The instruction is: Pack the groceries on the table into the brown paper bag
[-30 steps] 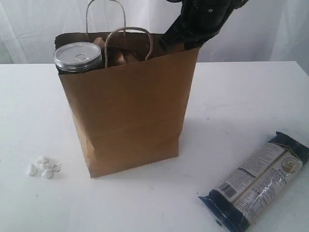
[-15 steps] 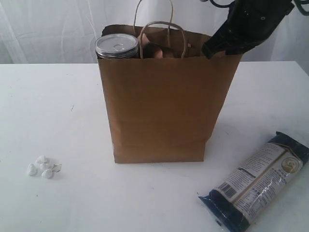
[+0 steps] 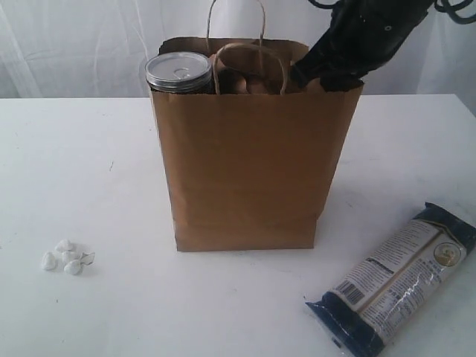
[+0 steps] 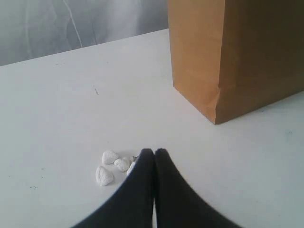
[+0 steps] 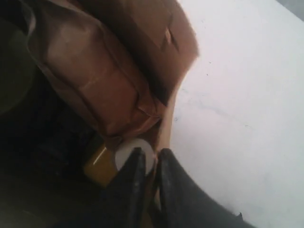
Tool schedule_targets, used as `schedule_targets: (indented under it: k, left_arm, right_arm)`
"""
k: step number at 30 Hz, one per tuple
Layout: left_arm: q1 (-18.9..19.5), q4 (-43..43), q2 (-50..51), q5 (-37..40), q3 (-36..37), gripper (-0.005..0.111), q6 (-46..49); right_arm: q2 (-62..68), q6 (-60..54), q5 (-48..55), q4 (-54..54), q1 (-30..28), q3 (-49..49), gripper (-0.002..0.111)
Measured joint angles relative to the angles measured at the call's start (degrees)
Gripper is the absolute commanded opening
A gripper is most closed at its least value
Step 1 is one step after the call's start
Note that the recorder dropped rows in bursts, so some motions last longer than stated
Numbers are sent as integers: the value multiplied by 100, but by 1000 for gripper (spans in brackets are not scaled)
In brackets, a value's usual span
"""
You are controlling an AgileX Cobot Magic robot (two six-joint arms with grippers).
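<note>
The bag [image 3: 245, 171] stands upright in the middle of the frame on the white table [image 3: 74, 171], mouth open, already holding several groceries: a can [image 3: 178, 72] pokes up at the upper left of its mouth, and the right wrist camera shows a brown pouch [image 5: 90, 71] and a white-capped bottle [image 5: 124, 156] deeper inside. One item is not yet packed: the long packet [image 3: 394, 286] lies flat at the lower right, well apart from the bag. The right arm [image 3: 364, 37] leans in from the upper right, and the right claw [image 5: 148, 153] sits at the bag's rim with only a slit between its fingers; the paper edge seems to run into that slit, probably to steady the bag, but in the dim view I cannot tell whether it pinches the paper. The left claw [image 4: 154, 152], fingers pressed together and empty, is out of the exterior camera's frame, facing some small white lumps [image 3: 67, 256] at the lower left, parked clear of the bag.
</note>
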Motion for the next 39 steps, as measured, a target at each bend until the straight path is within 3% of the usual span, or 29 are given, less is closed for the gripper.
schedule_targets:
  k: [4, 6, 27, 29, 36, 39]
  left_arm:
    - [0, 0, 0, 0, 0, 0, 0]
    - [0, 0, 0, 0, 0, 0, 0]
    - [0, 0, 0, 0, 0, 0, 0]
    - [0, 0, 0, 0, 0, 0, 0]
    - [0, 0, 0, 0, 0, 0, 0]
    - [0, 0, 0, 0, 0, 0, 0]
  right_arm:
    - [-22, 0, -117, 44, 36, 0, 49]
    - [-45, 16, -129, 44, 36, 0, 54]
    - [-1625, 471, -428, -530, 36, 93, 54]
    - [-1970, 551, -494, -593, 36, 315, 48]
    - [-3577, 984, -1053, -830, 36, 1818, 7]
    - [-4617, 1213, -1395, -844, 36, 2803, 0]
